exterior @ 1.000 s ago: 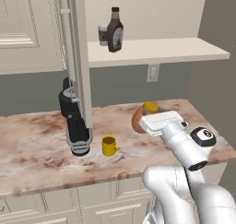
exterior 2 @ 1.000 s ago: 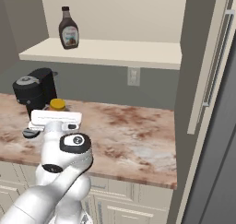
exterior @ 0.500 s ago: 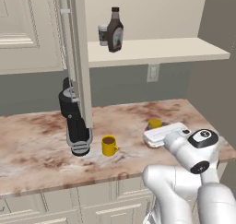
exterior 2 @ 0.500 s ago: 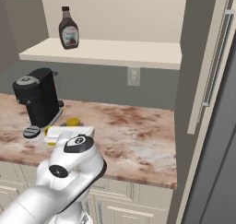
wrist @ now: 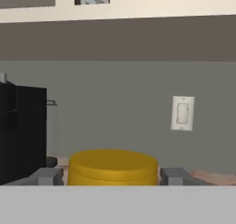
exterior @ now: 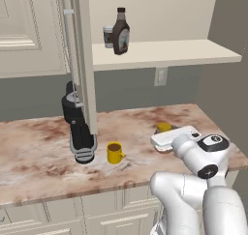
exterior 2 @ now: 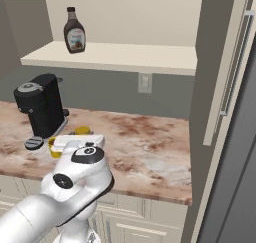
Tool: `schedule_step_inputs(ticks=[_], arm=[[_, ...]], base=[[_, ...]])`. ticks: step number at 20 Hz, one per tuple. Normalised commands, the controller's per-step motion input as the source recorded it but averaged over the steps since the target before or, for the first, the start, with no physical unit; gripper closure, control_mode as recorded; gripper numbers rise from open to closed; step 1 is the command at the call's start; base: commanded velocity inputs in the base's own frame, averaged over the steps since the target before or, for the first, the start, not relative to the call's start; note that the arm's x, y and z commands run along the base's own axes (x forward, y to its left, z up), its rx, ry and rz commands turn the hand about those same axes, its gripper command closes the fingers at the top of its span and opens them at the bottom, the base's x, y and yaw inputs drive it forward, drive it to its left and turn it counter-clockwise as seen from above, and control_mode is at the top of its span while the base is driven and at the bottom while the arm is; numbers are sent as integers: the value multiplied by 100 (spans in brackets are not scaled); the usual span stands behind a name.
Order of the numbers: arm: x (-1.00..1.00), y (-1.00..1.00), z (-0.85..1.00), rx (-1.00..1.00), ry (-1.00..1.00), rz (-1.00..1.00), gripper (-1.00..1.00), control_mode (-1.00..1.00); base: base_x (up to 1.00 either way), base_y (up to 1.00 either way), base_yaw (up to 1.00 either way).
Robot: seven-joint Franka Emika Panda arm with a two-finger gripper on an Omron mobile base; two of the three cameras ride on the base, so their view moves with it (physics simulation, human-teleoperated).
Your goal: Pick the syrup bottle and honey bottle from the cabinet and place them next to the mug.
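Closest to us, our claw (wrist: 113,176) hangs low over the counter (exterior: 38,152), its two grey fingertips (wrist: 46,175) standing either side of the honey bottle's (wrist: 113,167) yellow cap. The tips sit apart, with a sliver of gap on each side of the cap; they hold the bottle. From the left base camera the same yellow cap (exterior: 164,127) peeps out just beyond the white hand, the bottle upright in the claw, just above the counter.

Off to the claw's left, along the counter and well apart, stands the yellow mug (exterior: 115,153), beside the black coffee machine (exterior: 77,127). That sideways gap is what we judge the next move hangs on: the honey bottle is not yet next to the mug.

Farther off and high above the claw, the syrup bottle (exterior: 120,32) stands upright on the cabinet (exterior: 164,52) shelf, a white-lidded paper cup (exterior: 108,36) touching or just beside it.
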Motion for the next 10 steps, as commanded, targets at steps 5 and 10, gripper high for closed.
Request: schedule_step_inputs(ticks=[5, 10], arm=[[49, 68, -53, 0, 0, 1, 100, -100], [46, 68, -62, 6, 0, 3, 100, -100]], base=[[0, 0, 0], [0, 0, 0]])
